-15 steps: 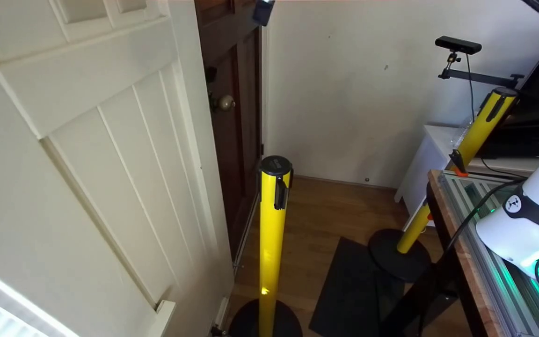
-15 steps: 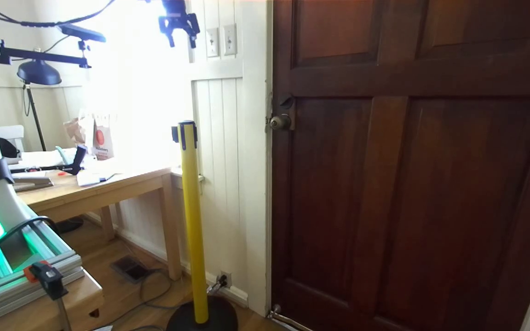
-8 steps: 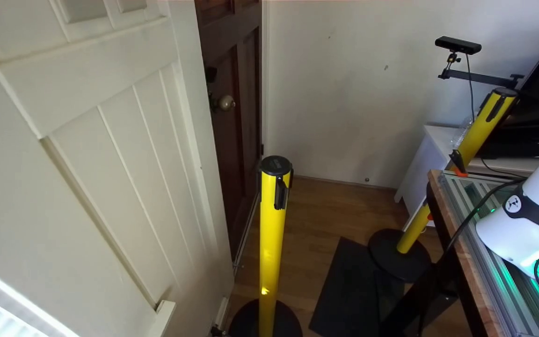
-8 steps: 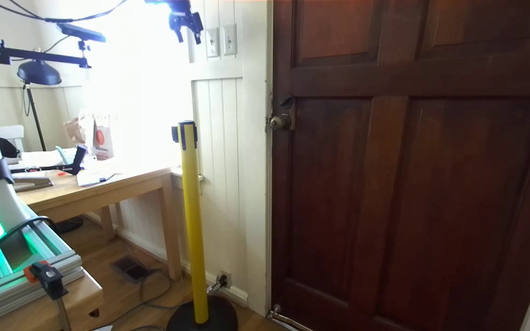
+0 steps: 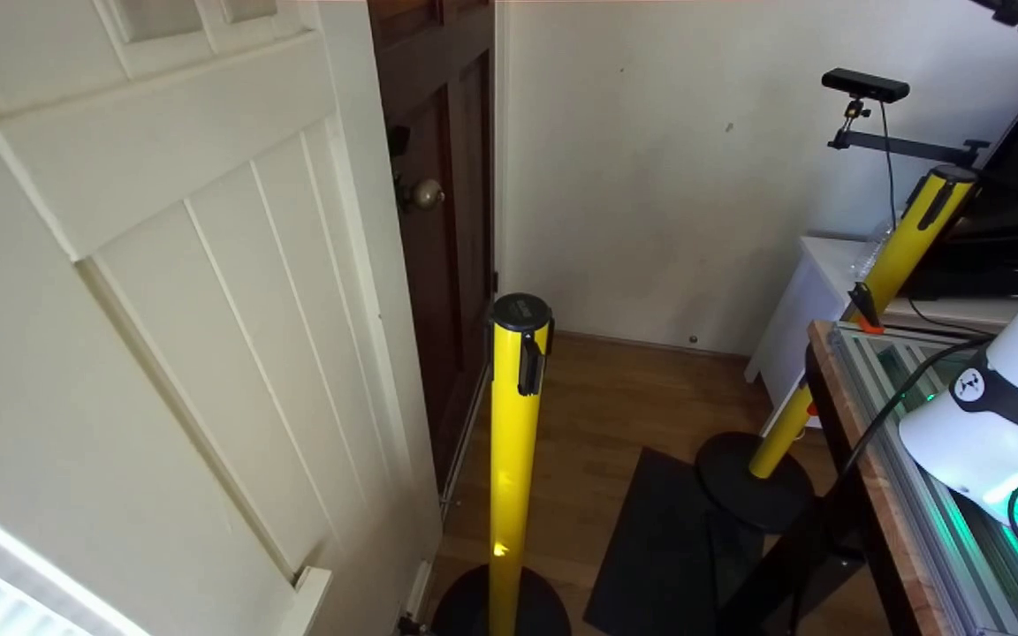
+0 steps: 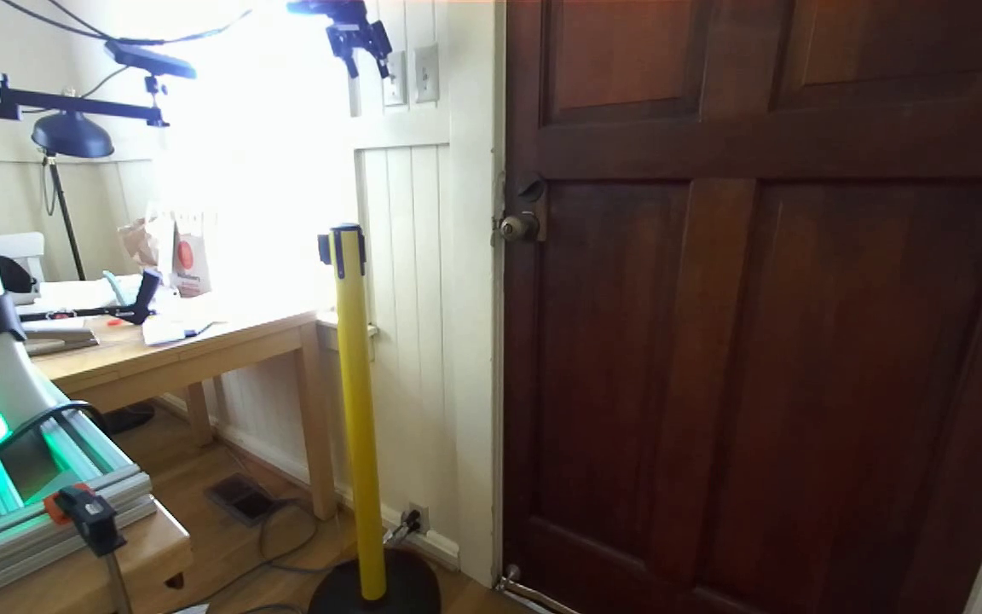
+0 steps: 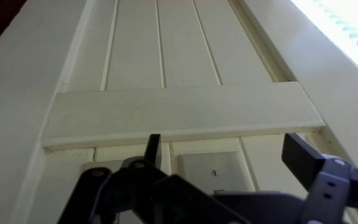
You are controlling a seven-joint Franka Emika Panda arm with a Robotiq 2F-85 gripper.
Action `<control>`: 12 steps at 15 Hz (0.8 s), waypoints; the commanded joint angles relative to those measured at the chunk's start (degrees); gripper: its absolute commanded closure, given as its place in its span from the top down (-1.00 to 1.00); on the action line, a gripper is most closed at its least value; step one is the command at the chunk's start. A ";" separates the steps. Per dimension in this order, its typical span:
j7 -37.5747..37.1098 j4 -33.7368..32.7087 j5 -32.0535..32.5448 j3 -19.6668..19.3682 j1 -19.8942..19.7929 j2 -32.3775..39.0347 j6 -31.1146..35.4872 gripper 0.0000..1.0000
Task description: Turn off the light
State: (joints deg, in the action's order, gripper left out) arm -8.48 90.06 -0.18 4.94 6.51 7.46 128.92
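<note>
1 gripper (image 7: 225, 151), spread, nr 2 switch plates (image 6: 426, 73), w/ 1 door (image 6: 721, 281) alongside.

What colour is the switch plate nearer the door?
Pale off-white; that switch plate shows best in an exterior view, where nothing covers it.

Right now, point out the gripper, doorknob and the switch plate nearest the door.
Gripper (image 7: 223, 147): wrist view, midway between its fingertips.
Doorknob (image 6: 521, 226): in an exterior view, its rounded front.
Switch plate (image 6: 427, 75): in an exterior view, middle of its face.
</note>
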 commanded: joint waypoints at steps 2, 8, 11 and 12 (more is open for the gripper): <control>-0.05 -0.59 0.07 0.02 0.01 0.22 -0.24 1.00; -1.25 -2.31 1.19 -0.01 0.37 1.48 0.08 1.00; -1.82 -4.15 2.64 0.07 0.83 2.63 -0.23 1.00; -2.22 -4.97 3.08 0.08 1.05 3.23 -0.33 1.00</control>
State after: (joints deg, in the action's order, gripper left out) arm -8.53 89.05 0.50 4.94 6.70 7.99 128.92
